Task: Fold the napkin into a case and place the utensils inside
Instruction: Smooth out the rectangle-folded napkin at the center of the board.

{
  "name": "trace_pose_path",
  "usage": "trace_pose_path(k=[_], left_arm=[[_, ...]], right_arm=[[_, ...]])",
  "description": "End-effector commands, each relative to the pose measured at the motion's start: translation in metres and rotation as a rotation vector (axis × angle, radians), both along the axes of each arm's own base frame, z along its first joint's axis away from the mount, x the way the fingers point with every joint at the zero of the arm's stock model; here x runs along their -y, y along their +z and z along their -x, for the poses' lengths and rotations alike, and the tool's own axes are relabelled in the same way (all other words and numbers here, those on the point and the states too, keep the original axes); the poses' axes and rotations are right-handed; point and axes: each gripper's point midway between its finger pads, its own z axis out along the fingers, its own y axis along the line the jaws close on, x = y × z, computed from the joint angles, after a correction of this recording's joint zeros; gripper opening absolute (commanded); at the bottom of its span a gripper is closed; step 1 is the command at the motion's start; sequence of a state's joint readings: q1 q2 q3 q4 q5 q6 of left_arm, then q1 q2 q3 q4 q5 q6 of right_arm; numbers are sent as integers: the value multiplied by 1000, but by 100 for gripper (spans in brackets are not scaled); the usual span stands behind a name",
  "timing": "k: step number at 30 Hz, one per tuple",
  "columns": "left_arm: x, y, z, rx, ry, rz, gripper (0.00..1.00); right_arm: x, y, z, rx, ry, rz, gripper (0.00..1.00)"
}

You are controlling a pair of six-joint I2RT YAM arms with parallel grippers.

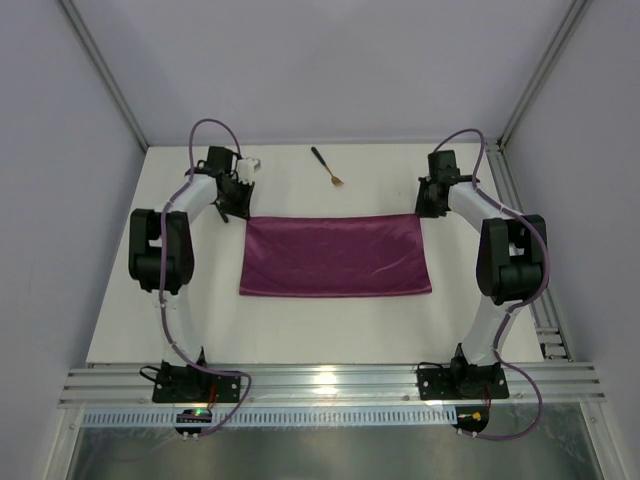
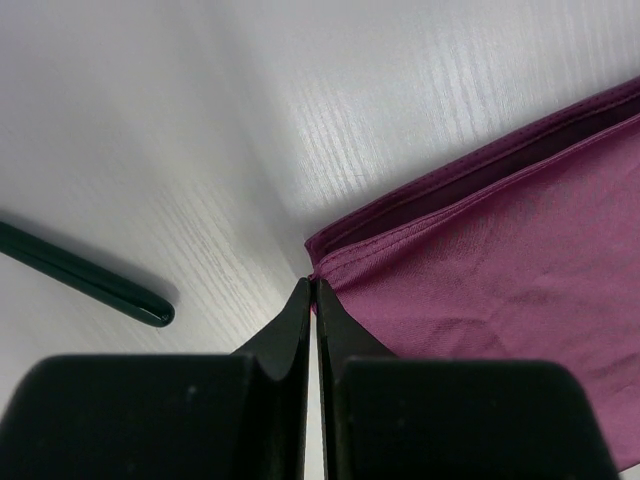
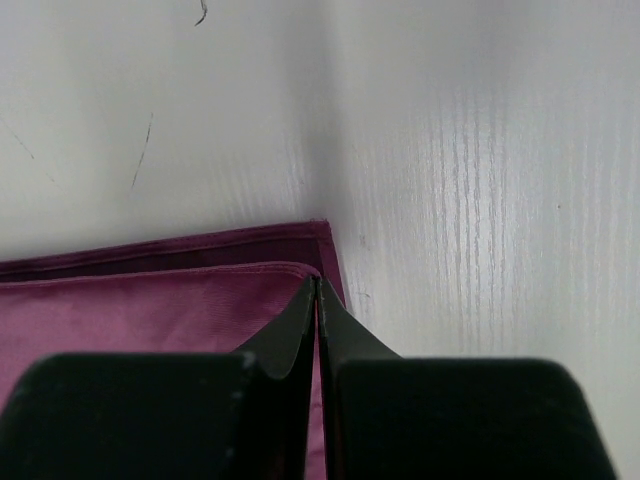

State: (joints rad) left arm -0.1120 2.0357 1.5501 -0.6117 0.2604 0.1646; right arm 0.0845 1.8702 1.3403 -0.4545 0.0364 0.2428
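Closed tight, the left fingers (image 2: 292, 325) and right fingers (image 3: 296, 318) seemingly pinch the upper corners of the napkin (image 1: 335, 256), laying down the fold just made.

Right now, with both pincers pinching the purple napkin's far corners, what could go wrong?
1. The left pincer and the right pincer each seem to hold only the very tip of a corner of the napkin, on its top layer. The cloth could slip out when pulled.
2. A black utensil handle lies close beside the left pincer. A sideways move might knock it.
3. If one pincer moves faster than the other, the fold could come out crooked.
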Motion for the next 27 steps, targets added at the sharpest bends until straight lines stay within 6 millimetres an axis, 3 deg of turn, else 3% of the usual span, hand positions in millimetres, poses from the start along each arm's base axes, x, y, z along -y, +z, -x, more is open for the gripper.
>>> trace_pose_path(k=[1,9,11,12,14,15,17,20,22,24,25,26,27], left_arm=[[2,5,-18,53,4,-4,0],[4,-7,-20,35,-7,-25,0],[4,-8,-21,33,-7,-28,5],[4,-9,-21,31,-4,-29,11],[4,-3,-23,45,3,-33,32],[3,0,-24,51,10,-33,35],[2,9,-25,70,15,-35,38],[1,33,-21,105,16,-34,40],[2,57,-10,130,5,-21,40],[4,58,15,103,-21,-14,35],[8,75,31,123,-59,-6,32],[15,59,57,65,-102,-11,25],[20,56,75,40,-142,-18,23]], right_arm=[[5,9,-21,58,-33,14,4],[9,-3,-23,43,-47,31,4],[7,-4,-24,44,-39,27,11],[6,-6,-24,38,-33,25,24],[8,-4,-24,33,-35,31,32],[8,1,-25,44,-33,33,40],[10,9,-23,53,-37,45,46],[18,32,-17,78,-64,79,48],[21,51,-3,88,-80,102,49],[25,56,16,76,-109,162,49],[12,69,28,99,-85,167,47],[3,70,36,102,-66,164,43],[-7,59,53,72,-31,161,38]])
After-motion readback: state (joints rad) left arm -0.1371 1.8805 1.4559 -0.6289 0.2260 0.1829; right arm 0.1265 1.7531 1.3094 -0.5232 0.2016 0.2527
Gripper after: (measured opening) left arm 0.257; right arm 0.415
